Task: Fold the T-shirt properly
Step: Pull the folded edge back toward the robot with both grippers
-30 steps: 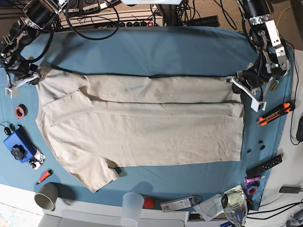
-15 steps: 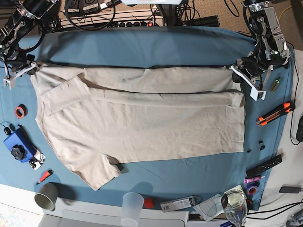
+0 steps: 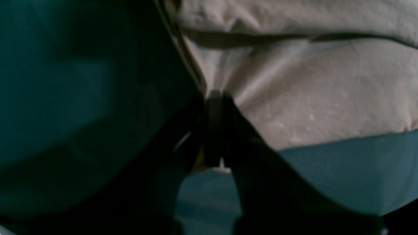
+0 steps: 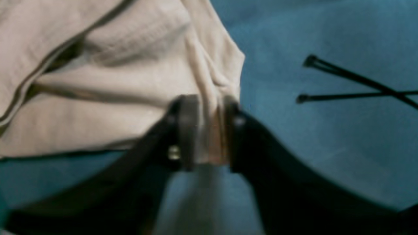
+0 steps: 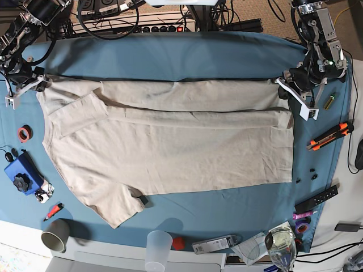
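The T-shirt (image 5: 170,153) lies spread across the blue tabletop (image 5: 187,56), its long axis running side to side in the base view, with its far long edge folded over toward the middle so a doubled band runs along that side. One sleeve (image 5: 116,207) sticks out at the near edge of the shirt; the other lies folded onto the shirt's body near the right arm's corner.

The left end effector (image 3: 214,98) sits at the far corner of the shirt's hem end. In the left wrist view its fingers are pressed together on a thin edge of the beige cloth (image 3: 326,98), which stretches away from the tips.

The right end effector (image 4: 207,130) is at the far corner of the shirt's shoulder end. In the right wrist view a bunched ridge of cloth (image 4: 130,81) sits between its two pads, which stand somewhat apart; the view is blurred, and I cannot tell whether they are pinching the cloth or standing loose around it. Two black cable ties (image 4: 352,86) lie crossed on the blue cover beside that corner of the shirt.

Off the shirt's near edge stand a grey cup (image 5: 55,234) and a clear cup (image 5: 158,247), with a small red ball (image 5: 178,243) beside the clear cup.
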{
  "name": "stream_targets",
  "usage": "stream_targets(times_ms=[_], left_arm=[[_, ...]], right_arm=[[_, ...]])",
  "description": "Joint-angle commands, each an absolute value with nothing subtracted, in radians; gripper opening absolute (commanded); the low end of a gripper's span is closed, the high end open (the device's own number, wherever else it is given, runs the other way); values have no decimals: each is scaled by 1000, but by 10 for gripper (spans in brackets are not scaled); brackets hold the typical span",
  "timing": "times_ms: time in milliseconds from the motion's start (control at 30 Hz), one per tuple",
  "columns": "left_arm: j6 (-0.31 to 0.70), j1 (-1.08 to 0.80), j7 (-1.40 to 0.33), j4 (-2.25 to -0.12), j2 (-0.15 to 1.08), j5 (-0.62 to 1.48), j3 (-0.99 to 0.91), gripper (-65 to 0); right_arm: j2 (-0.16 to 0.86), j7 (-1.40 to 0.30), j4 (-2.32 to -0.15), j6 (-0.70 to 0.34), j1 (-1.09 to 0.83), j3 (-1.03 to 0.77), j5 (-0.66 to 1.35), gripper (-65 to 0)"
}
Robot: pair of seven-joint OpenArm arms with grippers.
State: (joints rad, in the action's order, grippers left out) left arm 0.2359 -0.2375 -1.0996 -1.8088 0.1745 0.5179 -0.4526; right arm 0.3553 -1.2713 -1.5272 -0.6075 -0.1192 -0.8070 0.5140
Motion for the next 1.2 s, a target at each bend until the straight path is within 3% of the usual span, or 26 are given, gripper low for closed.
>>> stream_targets(times_ms=[0,333,800,1167], left_arm=[[233,-236,-1106,-1820,183,502,-455,-650],[233,-236,-1100,-1820,183,502,-455,-650],[233,-236,-1099,-1820,183,502,-455,-650],[233,-236,-1098,-1820,183,503,-455,-650]], right_arm=[[383,-1258,-1546,-613,-115,-813,524,-426],[432,-1194,-1545,-602,-116,-813,456,-422],[374,-1148,-1540,-602,-117,-811,445,-422],[377,-1092,-1340,-602,-117,-811,429,-422]])
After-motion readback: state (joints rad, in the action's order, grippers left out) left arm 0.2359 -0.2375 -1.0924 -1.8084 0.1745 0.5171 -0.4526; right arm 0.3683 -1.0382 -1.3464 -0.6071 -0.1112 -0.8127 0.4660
